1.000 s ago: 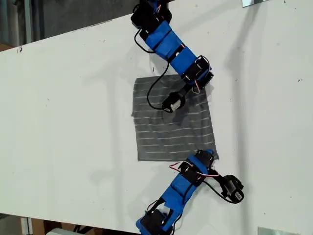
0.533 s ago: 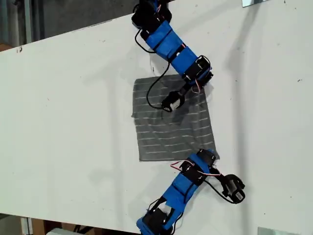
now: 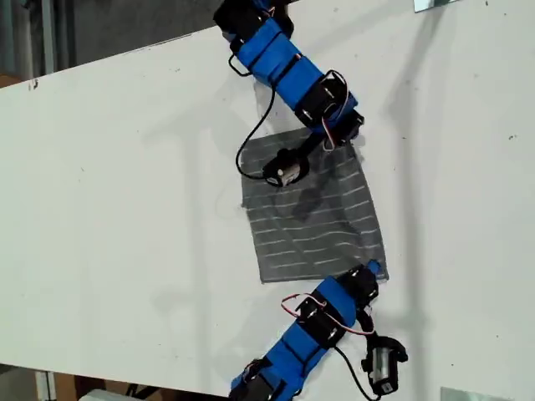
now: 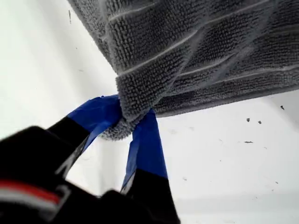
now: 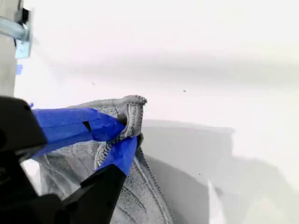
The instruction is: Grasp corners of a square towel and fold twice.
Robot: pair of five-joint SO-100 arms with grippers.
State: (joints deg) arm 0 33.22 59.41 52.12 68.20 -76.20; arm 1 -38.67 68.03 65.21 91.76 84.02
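White desk (image 3: 125, 192), scuffed with small dark specks; one grey striped towel (image 3: 313, 209) lies mid-desk; two blue arms, my first gripper (image 4: 126, 123) and second gripper (image 5: 126, 133), fingers each clamped on a towel corner.

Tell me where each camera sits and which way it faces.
Exterior view: overhead, looking down on the white table, the towel and both blue arms.
First wrist view: on my first gripper, looking along its jaws at a pinched corner.
Second wrist view: on my second gripper, likewise pinching a corner.
All three views share the towel.
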